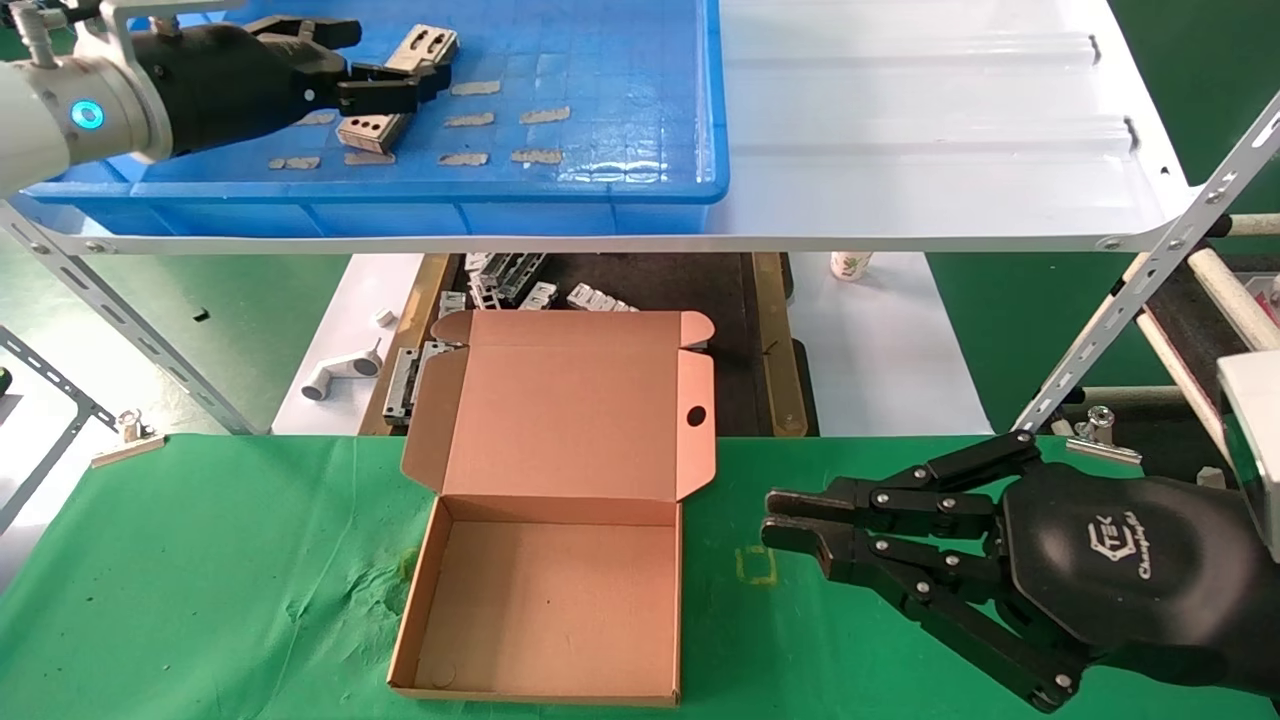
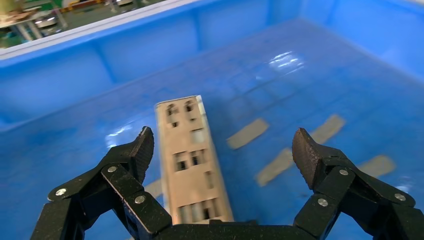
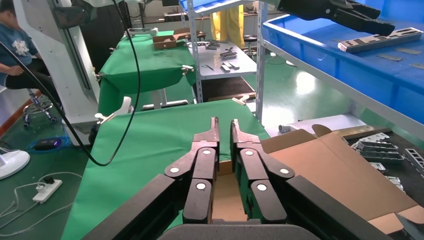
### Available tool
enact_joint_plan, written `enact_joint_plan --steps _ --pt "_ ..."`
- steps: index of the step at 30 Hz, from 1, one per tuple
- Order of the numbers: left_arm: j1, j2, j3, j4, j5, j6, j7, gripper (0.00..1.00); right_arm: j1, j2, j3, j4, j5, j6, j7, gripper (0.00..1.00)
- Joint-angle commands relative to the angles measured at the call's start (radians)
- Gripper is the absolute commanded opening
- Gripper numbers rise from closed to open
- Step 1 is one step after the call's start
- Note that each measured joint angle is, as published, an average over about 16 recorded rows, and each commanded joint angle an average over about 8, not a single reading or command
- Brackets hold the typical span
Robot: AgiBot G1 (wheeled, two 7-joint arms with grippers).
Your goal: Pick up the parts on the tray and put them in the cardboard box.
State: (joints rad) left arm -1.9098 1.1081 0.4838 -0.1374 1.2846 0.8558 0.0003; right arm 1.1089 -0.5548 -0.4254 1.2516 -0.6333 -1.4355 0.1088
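Part (image 1: 400, 88) in tray (image 1: 640, 190), behind box (image 1: 545, 560)

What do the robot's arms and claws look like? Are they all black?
Mostly. The left claw and right claw are black, built from jointed bars with silver rivets, and the fingers have ridged tips. The right one's rounded black body has white lettering. The left arm is white with a glowing blue ring.
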Motion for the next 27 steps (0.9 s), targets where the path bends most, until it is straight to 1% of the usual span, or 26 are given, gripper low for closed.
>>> enact_joint_plan --steps 1,6,11,13,14,15,17,18,21,23,25,26,27 --pt "-0.018 0.015 0.006 0.037 0.011 -0.030 0.013 1.00 0.000 0.000 0.000 0.000 0.000 0.000 0.000 0.00" --pt "-0.036 0.053 0.007 0.089 0.016 -0.112 0.012 1.00 0.000 0.000 0.000 0.000 0.000 0.000 0.000 0.00" --pt "-0.039 0.072 0.004 0.121 0.011 -0.134 -0.005 0.99 0.000 0.000 0.000 0.000 0.000 0.000 0.000 0.00" --pt "-0.038 0.076 0.002 0.130 0.009 -0.134 -0.014 0.96 0.000 0.000 0.000 0.000 0.000 0.000 0.000 0.00" --pt "-0.038 0.078 0.001 0.134 0.008 -0.134 -0.018 0.93 0.000 0.000 0.000 0.000 0.000 0.000 0.000 0.00" --pt "-0.038 0.079 0.000 0.137 0.006 -0.134 -0.023 0.89 0.000 0.000 0.000 0.000 0.000 0.000 0.000 0.00" --pt "-0.037 0.081 -0.001 0.143 0.004 -0.133 -0.031 0.75 0.000 0.000 0.000 0.000 0.000 0.000 0.000 0.00" --pt "-0.037 0.082 -0.002 0.145 0.003 -0.134 -0.035 0.67 0.000 0.000 0.000 0.000 0.000 0.000 0.000 0.00" --pt "-0.037 0.083 -0.003 0.148 0.002 -0.135 -0.045 0.34 0.000 0.000 0.000 0.000 0.000 0.000 0.000 0.00" --pt "-0.037 0.083 -0.002 0.148 0.002 -0.135 -0.048 0.17 0.000 0.000 0.000 0.000 0.000 0.000 0.000 0.00" --pt "-0.038 0.083 -0.001 0.146 0.004 -0.136 -0.049 0.06 0.000 0.000 0.000 0.000 0.000 0.000 0.000 0.00" --pt "-0.038 0.083 -0.001 0.146 0.004 -0.137 -0.050 0.02 0.000 0.000 0.000 0.000 0.000 0.000 0.000 0.00" --pt "-0.038 0.083 0.000 0.145 0.005 -0.138 -0.050 0.00 0.000 0.000 0.000 0.000 0.000 0.000 0.000 0.00"
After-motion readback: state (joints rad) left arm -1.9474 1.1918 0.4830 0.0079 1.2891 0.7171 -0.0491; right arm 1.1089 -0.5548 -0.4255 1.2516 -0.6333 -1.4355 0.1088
